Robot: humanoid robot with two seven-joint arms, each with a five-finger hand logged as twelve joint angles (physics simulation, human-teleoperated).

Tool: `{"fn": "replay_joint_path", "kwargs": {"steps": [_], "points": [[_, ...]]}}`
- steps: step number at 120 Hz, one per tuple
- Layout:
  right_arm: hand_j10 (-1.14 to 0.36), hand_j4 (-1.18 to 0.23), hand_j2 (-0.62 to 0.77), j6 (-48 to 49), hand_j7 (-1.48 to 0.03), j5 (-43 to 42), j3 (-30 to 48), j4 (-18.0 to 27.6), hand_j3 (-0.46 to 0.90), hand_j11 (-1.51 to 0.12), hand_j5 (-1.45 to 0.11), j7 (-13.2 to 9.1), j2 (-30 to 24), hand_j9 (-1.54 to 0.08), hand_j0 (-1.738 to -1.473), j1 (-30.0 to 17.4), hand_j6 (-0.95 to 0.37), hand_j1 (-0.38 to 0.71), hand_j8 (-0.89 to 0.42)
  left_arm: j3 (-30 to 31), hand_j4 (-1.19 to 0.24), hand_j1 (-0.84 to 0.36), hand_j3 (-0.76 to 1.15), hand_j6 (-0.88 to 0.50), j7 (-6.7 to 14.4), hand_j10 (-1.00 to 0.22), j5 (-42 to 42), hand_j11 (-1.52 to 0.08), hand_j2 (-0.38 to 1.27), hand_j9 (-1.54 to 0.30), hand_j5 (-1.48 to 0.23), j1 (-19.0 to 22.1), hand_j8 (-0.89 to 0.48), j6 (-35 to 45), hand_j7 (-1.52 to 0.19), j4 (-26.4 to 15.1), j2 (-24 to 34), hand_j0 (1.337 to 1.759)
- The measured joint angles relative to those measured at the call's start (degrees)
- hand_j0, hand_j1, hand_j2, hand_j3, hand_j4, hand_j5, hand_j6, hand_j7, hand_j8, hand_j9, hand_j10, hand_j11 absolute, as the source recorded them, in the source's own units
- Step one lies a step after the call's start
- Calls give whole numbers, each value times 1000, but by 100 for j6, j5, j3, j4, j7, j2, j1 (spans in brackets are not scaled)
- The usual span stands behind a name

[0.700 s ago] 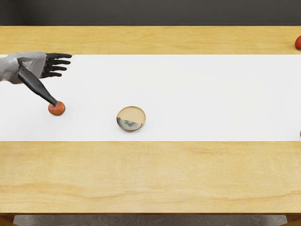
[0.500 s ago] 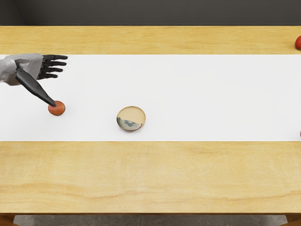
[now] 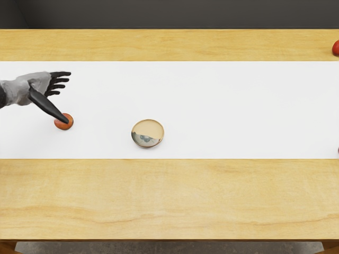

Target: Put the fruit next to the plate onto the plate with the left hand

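We see the left hand (image 3: 38,88) come in from the left edge, low over the white cloth (image 3: 228,106), its arm barely in view. The hand is released and grasps nothing. Its four dark fingers (image 3: 59,79) are spread and point to the right. The thumb (image 3: 48,107) stretches away from them, down and to the right.

The fruit (image 3: 65,123) is small, round and orange-red. It lies on the cloth just below and to the right of the palm. The tip of the thumb overlaps the fruit's upper left side. We cannot tell whether it presses on the fruit or hangs just above it. The fingers stay well clear of the fruit.

To the right of the fruit, apart from it on the same cloth, sits the plate (image 3: 150,127), a small round dish with a tan rim. The cloth runs as a wide band across the wooden table (image 3: 169,196). A second red fruit, the far fruit (image 3: 336,48), shows at the upper right edge on bare wood.
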Motion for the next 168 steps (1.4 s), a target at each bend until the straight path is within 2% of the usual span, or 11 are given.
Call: {"fn": "replay_joint_path", "kwargs": {"steps": [12, 24, 36, 45, 56, 70, 92, 116, 135, 168], "points": [[0, 0, 0, 0, 0, 1, 0, 0, 0, 0, 0, 0, 0, 0, -1658, 0, 0, -349, 0, 386, -24, 324, 0, -25, -78, -24, -8, -29, 6, -29, -29, -75, -25, 651, -29, 59, -237, 1658], [0, 0, 0, 0, 0, 0, 0, -1, 0, 0, 0, 0, 0, 0, -1658, 1, 0, -349, 0, 967, -65, 274, 0, -66, -82, -65, -24, -83, 14, -83, -83, -350, -66, 1372, -83, 44, -493, 1658], [0, 0, 0, 0, 0, 1, 0, -1, 0, 0, 0, 0, 0, 0, -1658, 0, 0, -349, 0, 1813, -100, 232, 0, -100, 69, -100, -178, -128, 21, -128, -128, -875, -100, 2253, -128, -247, -926, 1658], [0, 0, 0, 0, 0, 0, 0, -1, 0, 0, 0, 0, 0, 0, -1658, 1, 0, -349, 0, 2282, -117, 211, 0, -118, 213, -117, -452, -150, 24, -150, -150, -969, -117, 2561, -150, -398, -1012, 1658], [0, 0, 0, 0, 0, 1, 0, -1, 0, 0, 0, 0, 0, 0, -1658, 0, 0, -349, 0, 2577, -134, 191, 0, -134, 399, -134, -691, -172, 28, -172, -173, -1033, -134, 2731, -172, -580, -1040, 1658], [0, 0, 0, 0, 0, 0, 0, -1, 0, 0, 0, 0, 0, 0, -1658, 1, 0, -349, 0, 2784, -171, 145, 0, -172, 506, -172, -839, -222, 35, -222, -222, -1192, -172, 2944, -222, -676, -1116, 1658], [0, 0, 0, 0, 0, 1, 0, -1, 0, 0, 0, 0, 0, 0, -1658, 0, 0, -349, 0, 2995, -246, 55, 0, -247, 549, -246, -876, -319, 50, -320, -320, -1305, -247, 3231, -320, -668, -1203, 1658], [0, 0, 0, 0, 0, 1, 0, -1, 0, 0, 0, 0, 0, 0, -1658, 1, 0, -349, 0, 3289, -319, -33, 0, -319, 597, -319, -899, -414, 65, -415, -415, -1528, -319, 3503, -415, -519, -1637, 1658], [0, 0, 0, 0, 0, 1, 0, -1, 0, 0, 0, 0, 0, 0, -1658, 1, 0, -349, 0, 3439, -346, -65, 0, -346, 608, -346, -915, -449, 70, -449, -449, -1540, -346, 3962, -449, -502, -1870, 1658], [0, 0, 0, 0, 0, 1, 0, -1, 0, 0, 0, 0, 0, 0, -1658, 1, 0, -349, 0, 3488, -363, -86, 0, -363, 611, -363, -965, -472, 74, -472, -472, -1506, -363, 4092, -472, -615, -1988, 1658]]}}
